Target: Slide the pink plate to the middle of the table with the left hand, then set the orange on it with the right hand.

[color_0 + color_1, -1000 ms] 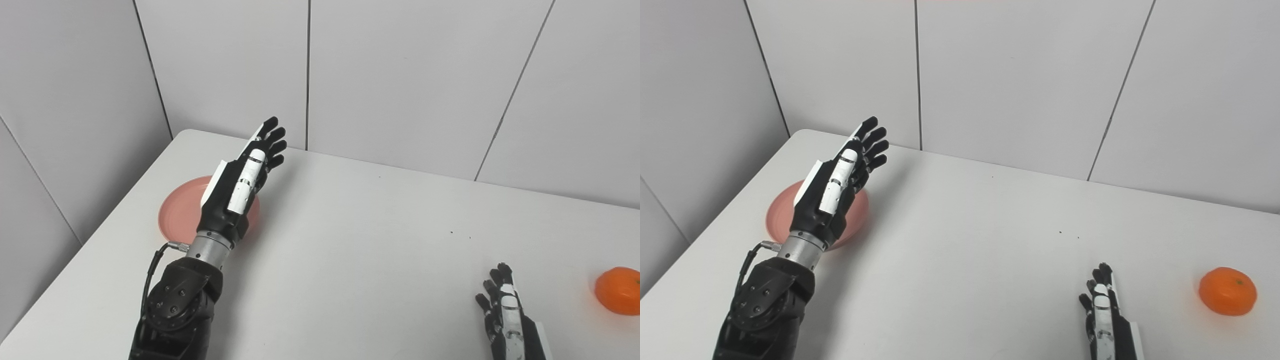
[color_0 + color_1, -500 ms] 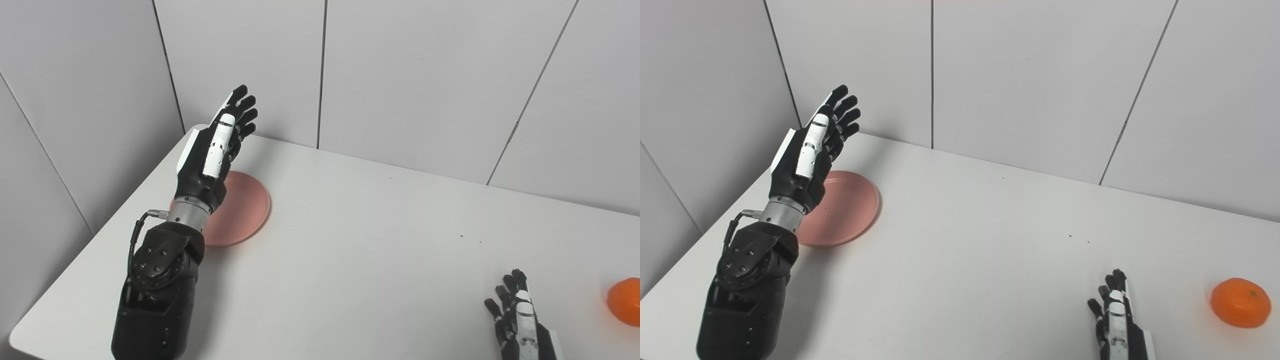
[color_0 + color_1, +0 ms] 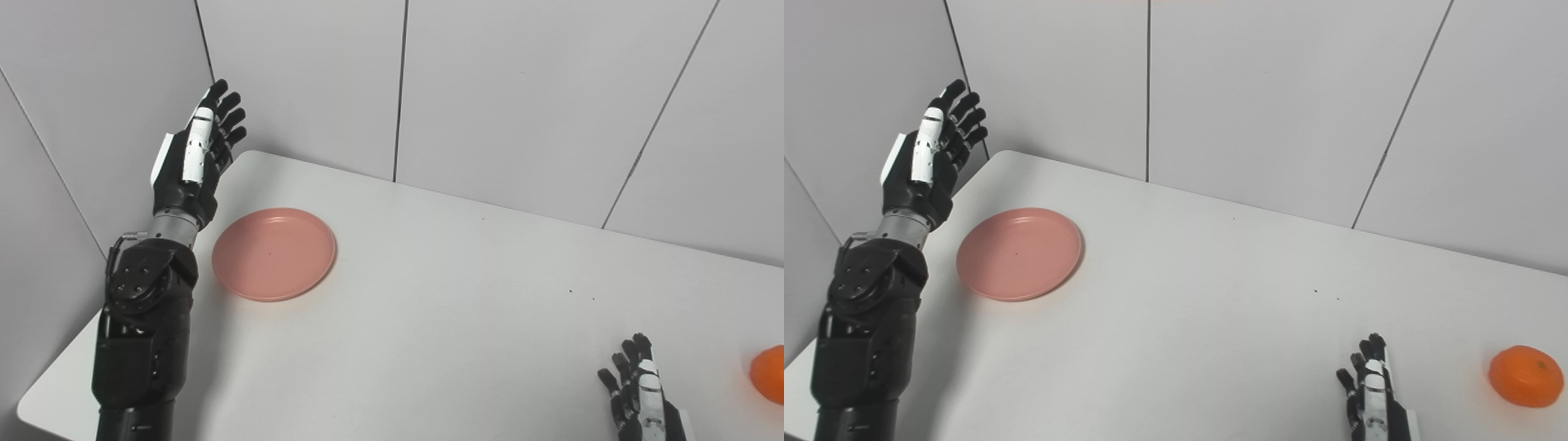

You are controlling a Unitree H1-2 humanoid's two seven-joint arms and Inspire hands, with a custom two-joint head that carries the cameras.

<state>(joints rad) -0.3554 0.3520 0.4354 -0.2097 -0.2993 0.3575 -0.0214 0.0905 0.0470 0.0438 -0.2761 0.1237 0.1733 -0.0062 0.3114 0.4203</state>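
The pink plate (image 3: 274, 253) lies flat on the white table (image 3: 441, 294) near its far left corner, fully uncovered. My left hand (image 3: 191, 160) is raised off the table to the left of the plate, above the table's left edge, open with fingers pointing up and apart, holding nothing. The orange (image 3: 1525, 376) sits near the table's right side, cut by the frame edge in the left eye view. At the bottom right my right hand (image 3: 1369, 392) rests low over the table, open and empty, left of the orange and apart from it.
Grey panelled walls (image 3: 502, 92) close off the table at the back and on the left, close behind my left hand. The table's left edge (image 3: 73, 343) runs just beside my left forearm. A few small dark specks (image 3: 571, 291) mark the tabletop.
My left hand has swung left and upward, off the plate, which now shows whole. The camera view has also shifted. The right hand and the orange have kept their places on the table.
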